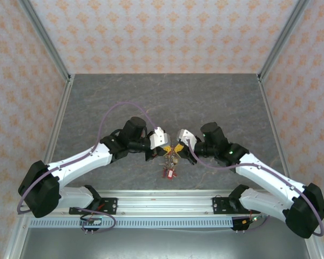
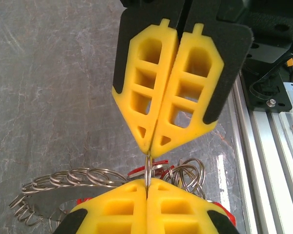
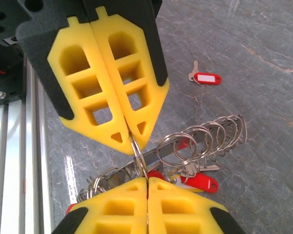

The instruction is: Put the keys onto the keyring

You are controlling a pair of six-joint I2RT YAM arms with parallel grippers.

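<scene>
Left gripper [image 3: 132, 141]: the jaws are together, clamped on one thin wire loop of the keyring [image 3: 205, 136].
Right gripper [image 3: 147, 181]: the jaws are also together, and pinch the same loop from the opposite side, tip almost against tip.
Keyring position: it is held between the two grippers over the middle of the desk [image 3: 263, 39]. Its other loops spread sideways in a row.
Keys [image 3: 200, 184]: several with red tags sit under the loops, and to us they seem attached. We cannot tell how many, nor if the lowest tags touch the desk.
Loose key [image 3: 205, 78]: one with a red tag lies flat on the desk, well apart from the bunch.
Step in hand: we judge that the loop is held firm so that it can be opened for a key.
How to do it well: we advise tight grips close to each other and slow, matched moves of both arms, so the thin wire does not twist out.
Risk: if one side slips, the whole bunch may swing or fall.
</scene>
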